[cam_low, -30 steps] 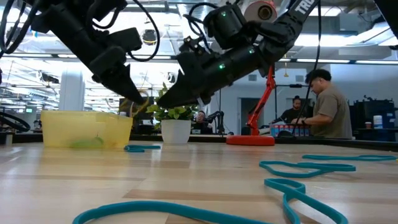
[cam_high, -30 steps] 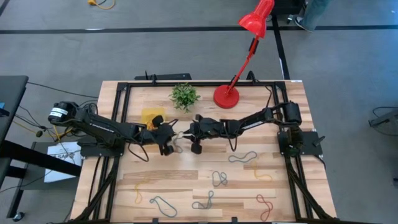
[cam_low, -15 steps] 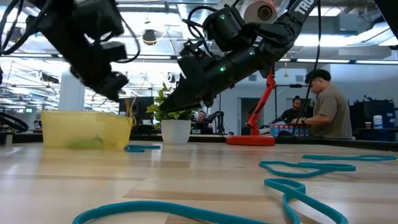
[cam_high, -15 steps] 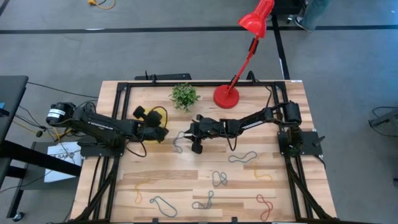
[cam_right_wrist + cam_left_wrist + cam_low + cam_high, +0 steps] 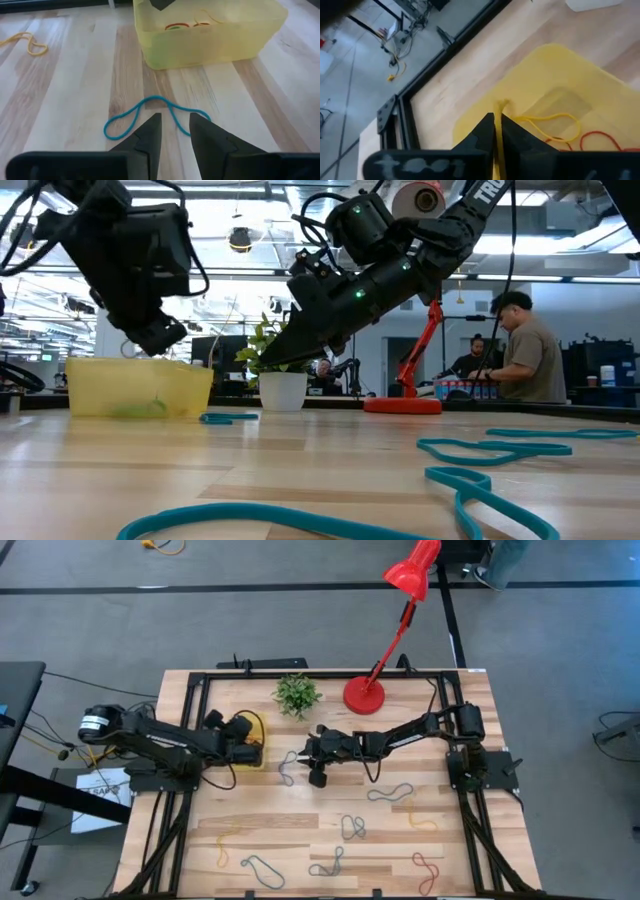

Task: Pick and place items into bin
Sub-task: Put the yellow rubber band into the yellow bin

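potted plant [image 5: 297,694] and red lamp [image 5: 365,695] stand beside the bin [image 5: 255,722].

The high view looks straight down from well above, taking in the whole table [image 5: 330,830] and floor around it. The low view sits at table-top height, facing level across the boards into the room, with the bin [image 5: 135,388] at left of frame. The left wrist view looks steeply down, close over the bin [image 5: 560,90]. The right wrist view faces low across the wood toward the bin [image 5: 210,35] at upper right; every view shares it.
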### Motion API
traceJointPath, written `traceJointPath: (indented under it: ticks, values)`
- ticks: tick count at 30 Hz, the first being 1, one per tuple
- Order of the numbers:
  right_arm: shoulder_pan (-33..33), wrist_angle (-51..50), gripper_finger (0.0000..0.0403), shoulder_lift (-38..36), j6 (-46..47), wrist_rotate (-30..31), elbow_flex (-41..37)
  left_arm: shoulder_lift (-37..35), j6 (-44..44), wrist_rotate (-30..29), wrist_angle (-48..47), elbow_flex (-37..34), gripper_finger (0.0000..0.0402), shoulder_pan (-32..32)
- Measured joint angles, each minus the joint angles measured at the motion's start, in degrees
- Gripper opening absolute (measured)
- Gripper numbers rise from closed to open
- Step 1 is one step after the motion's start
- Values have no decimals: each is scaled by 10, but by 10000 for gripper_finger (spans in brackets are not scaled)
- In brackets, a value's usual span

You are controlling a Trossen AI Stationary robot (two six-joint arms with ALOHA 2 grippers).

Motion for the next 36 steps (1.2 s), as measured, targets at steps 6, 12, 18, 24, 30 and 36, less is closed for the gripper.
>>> traceJointPath:
  ticks: [6, 12, 18, 24, 30, 36]
  values:
    - [0, -2, 95, 0, 0, 0, 0, 3, 42, 10, 28, 0, 17, 25]
    - [2, -3, 95, 0, 0, 0, 0, 3, 67, 41, 27, 0, 58, 67]
    - [2, -3, 95, 0, 0, -1, 0, 3, 104, 91, 43, 0, 88, 80]
    - [2, -3, 95, 0, 0, -1, 0, 3, 151, 170, 68, 0, 96, 79]
    - [2, -3, 95, 0, 0, -1, 0, -7, 222, 232, 64, 44, 96, 45]
    - [2, -3, 95, 0, -1, 0, 0, -48, 260, 289, -4, 146, 96, -12]
